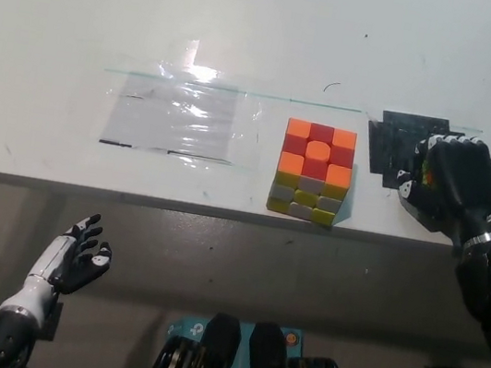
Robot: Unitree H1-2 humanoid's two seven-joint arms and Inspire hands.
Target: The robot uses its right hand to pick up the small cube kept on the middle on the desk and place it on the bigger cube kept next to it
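White flat-topped desk (279, 31): fills the upper half of the head view, its front edge running across the middle.

Clear glossy plastic sheet (177, 117): lies flat on the desk at about 9 o'clock from the bigger cube, just beside it.

Black right hand (450, 179): sits on the desk at 3 o'clock from the bigger cube, near the front edge, fingers wrapped around the small cube. It partly covers a black taped patch (392, 142) on the desk surface.

Bigger orange, red and yellow puzzle cube (314, 171): stands near the front edge of the desk, its top face clear and nothing resting on it.

White left hand (75, 260): hangs below the desk edge at 7 o'clock, fingers spread loosely, holding nothing.

Small multicoloured puzzle cube (428, 170): held inside the right hand, only a sliver of colour showing between the fingers; whether it has left the surface cannot be told.

Step in hand, by judgement: the grasp, closed or nearly so. The next move calls for a lift clear of the desk, travel toward 9 o'clock, and a level set-down centred on the bigger cube's top face
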